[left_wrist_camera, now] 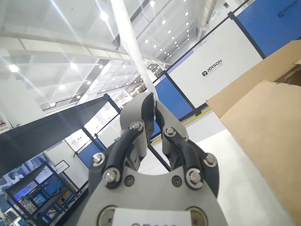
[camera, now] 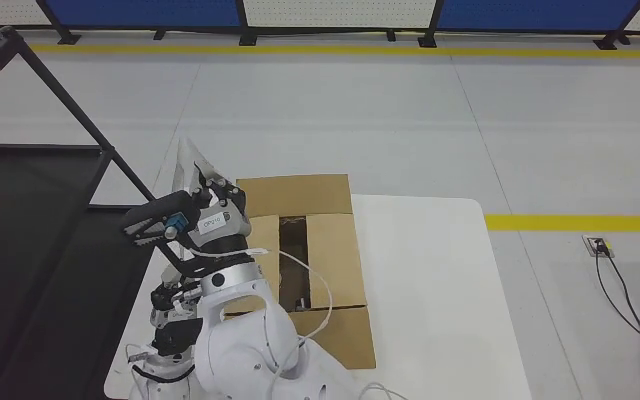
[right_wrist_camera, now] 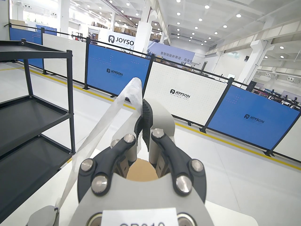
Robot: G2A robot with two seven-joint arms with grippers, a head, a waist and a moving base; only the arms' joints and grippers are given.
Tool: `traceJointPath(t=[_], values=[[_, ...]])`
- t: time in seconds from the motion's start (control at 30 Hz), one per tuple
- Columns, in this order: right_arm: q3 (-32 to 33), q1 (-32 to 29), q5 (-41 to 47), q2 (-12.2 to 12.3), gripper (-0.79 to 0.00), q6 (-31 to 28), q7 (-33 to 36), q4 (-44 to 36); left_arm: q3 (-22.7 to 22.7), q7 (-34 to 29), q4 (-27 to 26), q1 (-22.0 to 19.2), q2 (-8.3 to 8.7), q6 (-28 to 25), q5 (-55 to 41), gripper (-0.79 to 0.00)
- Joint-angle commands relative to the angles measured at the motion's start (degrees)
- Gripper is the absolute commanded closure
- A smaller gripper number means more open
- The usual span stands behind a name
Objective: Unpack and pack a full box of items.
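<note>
An open cardboard box [camera: 332,262] stands on the white table [camera: 440,300], with flaps spread and a dark gap down its middle. A long clear plastic strip [camera: 190,165] is held in the air left of the box. In the left wrist view the left gripper [left_wrist_camera: 152,99] is shut on the strip [left_wrist_camera: 127,24], which runs straight up from its tips. The right gripper [right_wrist_camera: 143,104] is shut on the same strip [right_wrist_camera: 105,123], which loops over its tip and hangs down. In the top view the right gripper [camera: 203,200] sits raised at the box's far left corner.
A black metal shelf rack [camera: 50,250] stands close to the table's left side, also in the right wrist view as the rack [right_wrist_camera: 35,118]. A box flap [left_wrist_camera: 258,130] rises beside the left gripper. The table's right half is bare white surface.
</note>
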Motion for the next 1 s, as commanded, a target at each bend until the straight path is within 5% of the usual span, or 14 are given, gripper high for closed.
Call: traceJointPath(t=[0.0, 0.07, 0.17, 0.2, 0.23, 0.57, 0.97], values=[[0.4, -0.3, 0.2, 0.1, -0.012, -0.3, -0.3, -0.1, -0.3, -0.1, 0.1, -0.2, 0.01, -0.1, -0.1, 0.0], [0.7, -0.6, 0.4, 0.2, -0.074, -0.6, -0.2, -0.3, -0.6, 0.0, 0.0, -0.2, 0.01, -0.1, -0.3, 0.0], [1.3, -0.7, 0.6, 0.3, -0.363, -1.6, 0.7, -0.2, -1.4, -0.1, -0.6, -0.1, 0.0, 0.3, -1.2, 0.0], [1.6, -0.8, 0.6, 0.4, -0.628, -2.0, 1.1, 0.0, -1.8, -0.3, -0.8, -0.2, 0.0, 0.5, -1.6, 0.0], [2.0, -0.8, 0.6, 0.4, -0.785, -2.5, 1.8, 0.2, -2.3, -0.6, -1.1, -0.3, 0.01, 0.6, -2.1, 0.0], [12.2, -0.8, 3.6, 1.2, -0.785, -14.2, 13.5, -1.9, -8.8, -5.0, -1.7, -2.6, 0.32, 1.6, -6.2, 0.0], [24.3, -3.6, 12.7, 2.8, -0.785, -27.1, 17.5, -9.2, -11.6, -6.2, -1.3, -5.2, 0.46, 3.0, -5.3, 0.0]])
